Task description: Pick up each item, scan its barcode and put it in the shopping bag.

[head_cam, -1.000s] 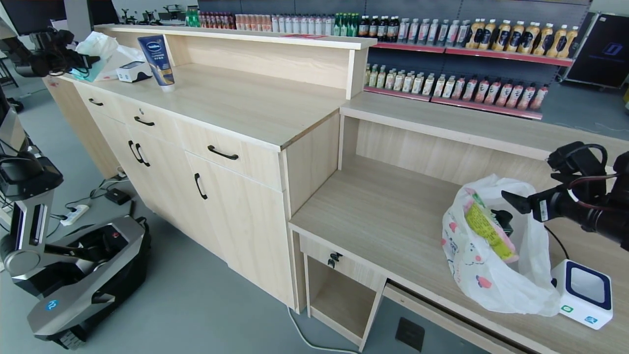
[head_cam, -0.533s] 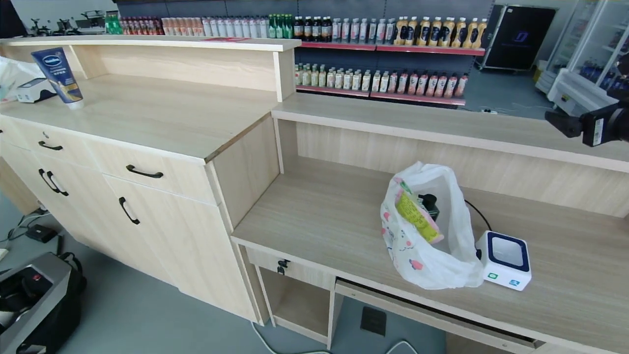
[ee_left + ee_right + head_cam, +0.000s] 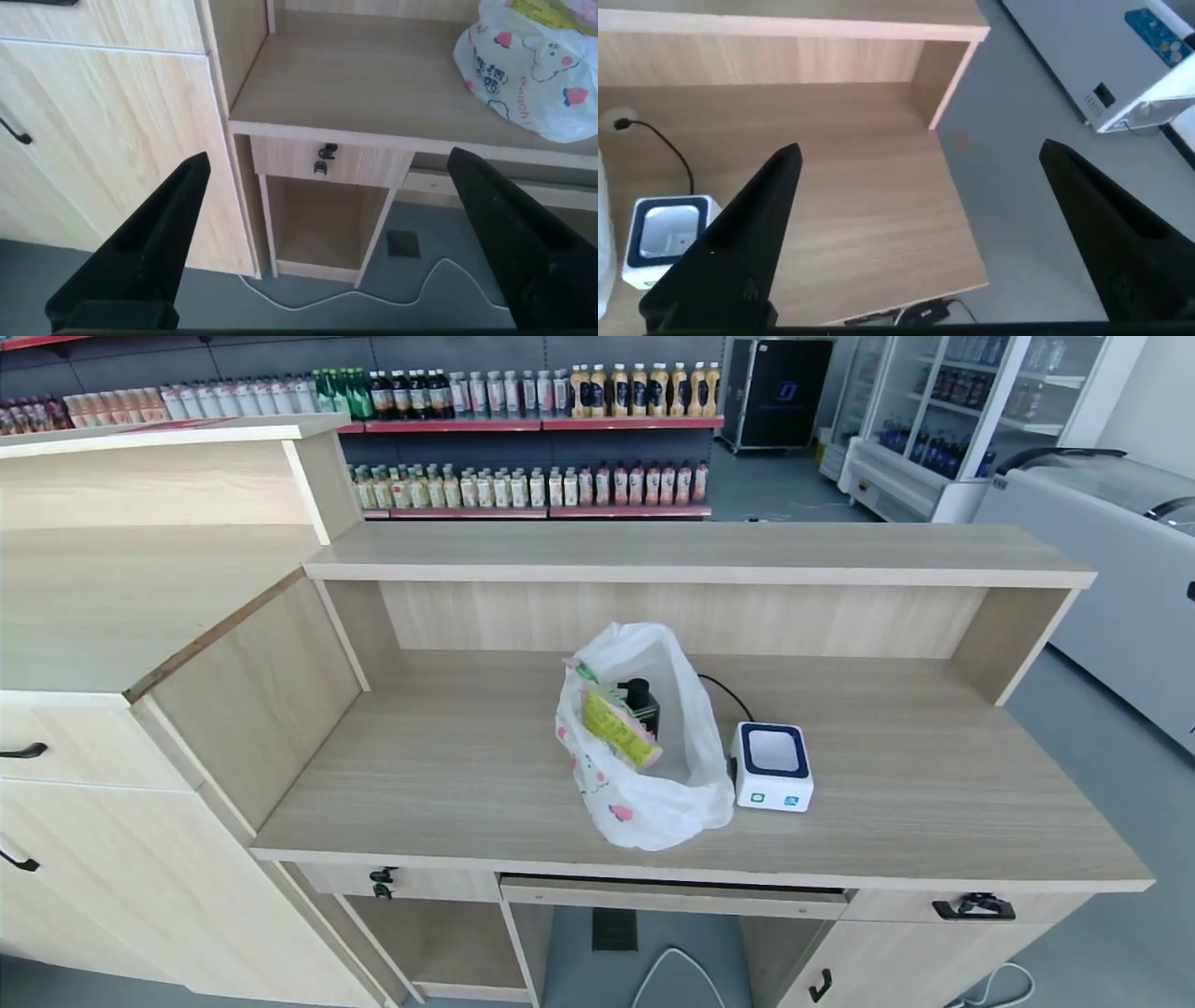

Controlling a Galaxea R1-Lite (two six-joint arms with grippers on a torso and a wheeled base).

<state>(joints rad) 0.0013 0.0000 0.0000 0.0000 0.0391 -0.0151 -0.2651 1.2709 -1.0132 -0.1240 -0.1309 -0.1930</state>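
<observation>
While looking down at the low counter [image 3: 896,775], find the shopping bag [image 3: 644,803] near the middle, mouth open and facing up. Sits just beside the white scanner [image 3: 772,765], on its left. Already holds a yellow and green packet [image 3: 611,728] and a dark pump bottle [image 3: 642,705]. Looks thin, soft and floppy, so likely to sag or fold shut if pushed. Best to drop things in from above, not to squeeze the sides. To lift, take hold of the loose top edge. Packet likely light and crinkly. Bottle likely heavier, hard and smooth, best held around the body, not the pump. Left gripper [image 3: 327,159]: fingers wide apart, holding nothing, out in front of the counter. Right gripper [image 3: 920,147]: fingers wide apart too, holding nothing, over toward the counter's right end.
</observation>
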